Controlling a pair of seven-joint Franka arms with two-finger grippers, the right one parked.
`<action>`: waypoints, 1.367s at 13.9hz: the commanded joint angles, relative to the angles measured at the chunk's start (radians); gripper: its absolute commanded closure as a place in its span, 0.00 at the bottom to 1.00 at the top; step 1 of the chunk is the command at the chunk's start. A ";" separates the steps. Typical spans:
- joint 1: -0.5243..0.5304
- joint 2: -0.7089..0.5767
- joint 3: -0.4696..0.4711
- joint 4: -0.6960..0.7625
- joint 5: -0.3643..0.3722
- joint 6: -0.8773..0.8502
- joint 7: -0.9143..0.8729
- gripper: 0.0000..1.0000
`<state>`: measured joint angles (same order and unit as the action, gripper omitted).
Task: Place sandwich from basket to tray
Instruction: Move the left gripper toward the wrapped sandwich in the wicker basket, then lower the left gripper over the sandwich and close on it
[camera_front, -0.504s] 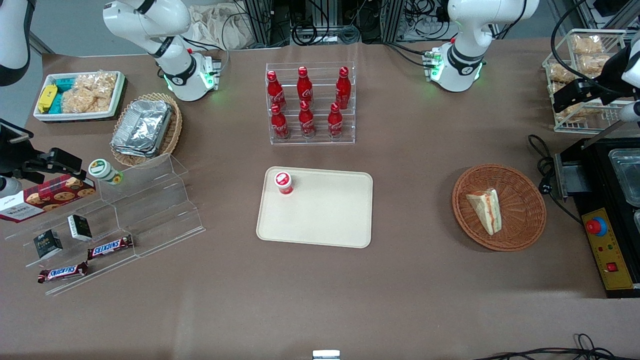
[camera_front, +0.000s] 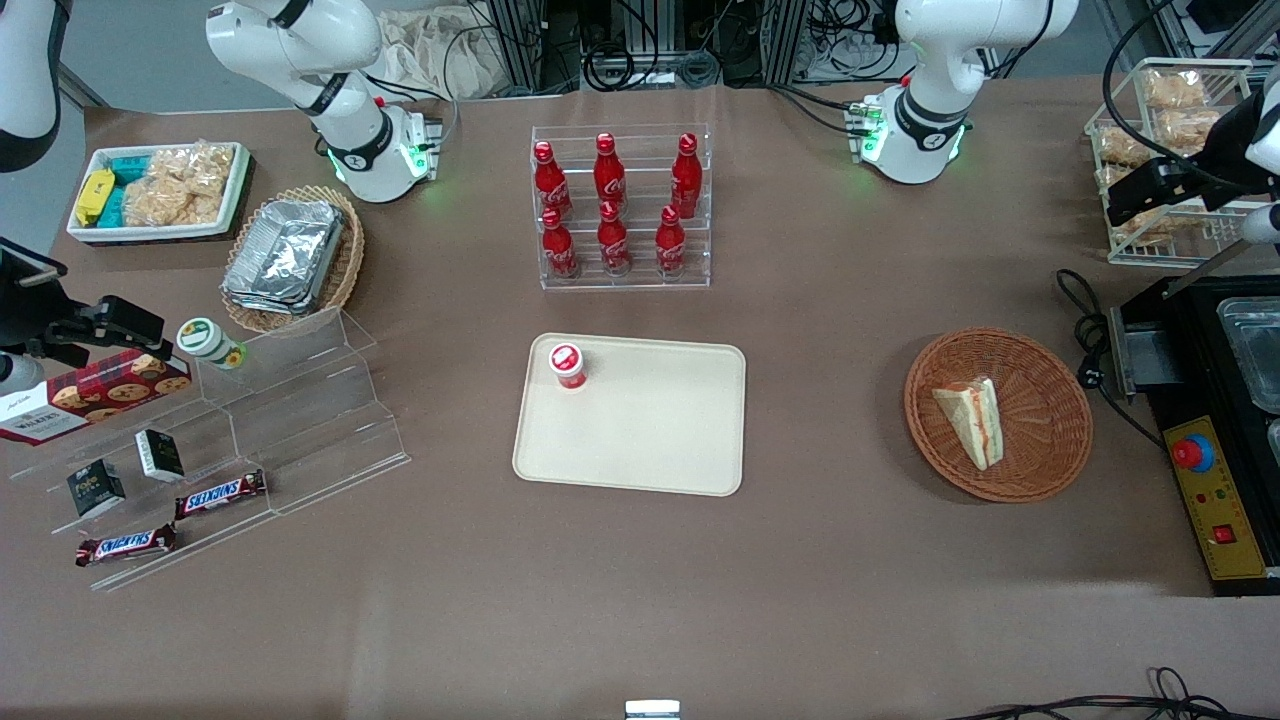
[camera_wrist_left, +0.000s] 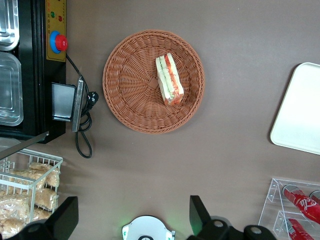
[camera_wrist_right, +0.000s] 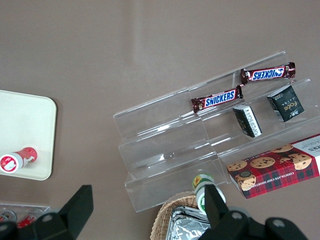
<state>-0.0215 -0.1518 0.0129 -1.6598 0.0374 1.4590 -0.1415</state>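
Observation:
The sandwich (camera_front: 972, 420) (camera_wrist_left: 169, 80), a pale wedge with red and green filling, lies inside the reddish-brown wicker basket (camera_front: 1045, 450) (camera_wrist_left: 127, 90) toward the working arm's end of the table. The beige tray (camera_front: 650, 440) (camera_wrist_left: 300, 115) lies mid-table, beside the basket. My left arm's gripper (camera_front: 1145, 195) (camera_wrist_left: 132, 219) hangs high over the table, farther from the front camera than the basket and well apart from it. It is open, its fingers (camera_wrist_left: 197, 214) spread wide with nothing between them.
A small red-capped bottle (camera_front: 567, 365) stands on a corner of the tray. A black appliance with a red button (camera_front: 1195, 453) and its cable (camera_front: 1085, 335) sit beside the basket. A wire rack of snack bags (camera_front: 1165, 105) and a clear rack of cola bottles (camera_front: 620, 210) stand farther back.
The left arm's wrist has not shifted. The sandwich, basket and tray have not moved.

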 joint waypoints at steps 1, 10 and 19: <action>-0.011 0.021 0.013 0.008 -0.013 0.003 0.014 0.00; -0.015 0.202 0.010 -0.020 -0.017 0.137 -0.064 0.00; -0.057 0.431 -0.005 -0.219 0.013 0.544 -0.268 0.00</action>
<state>-0.0734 0.2429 0.0011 -1.8696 0.0362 1.9608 -0.3929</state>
